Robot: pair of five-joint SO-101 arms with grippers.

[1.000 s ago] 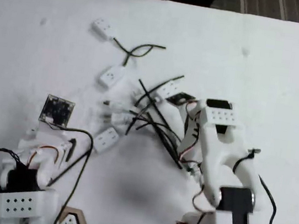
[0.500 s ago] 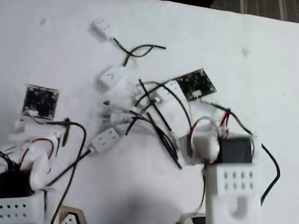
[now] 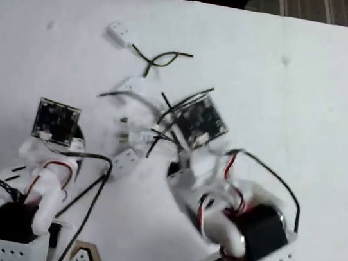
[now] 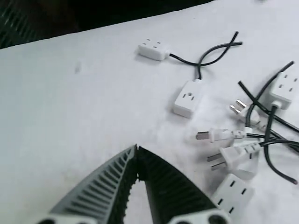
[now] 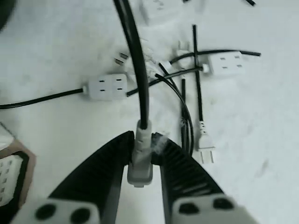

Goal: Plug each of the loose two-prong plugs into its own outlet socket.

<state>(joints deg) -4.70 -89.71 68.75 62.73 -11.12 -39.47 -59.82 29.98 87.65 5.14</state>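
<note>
Right tool (image 5: 142, 138) clenched around a grey plug (image 5: 140, 170), black cord (image 5: 135, 56) running off across the white counter (image 5: 261, 116). Its prongs are hidden; they probably need turning toward the slots of the nearby socket (image 5: 108, 87), squared up before pushing. Left tool (image 4: 137, 149) clenched on nothing.

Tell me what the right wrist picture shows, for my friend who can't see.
The right arm's jaws are shut on a pale plug, its black cord leading away over the white table. Beyond lie three white outlet sockets and some loose two-prong plugs.
</note>
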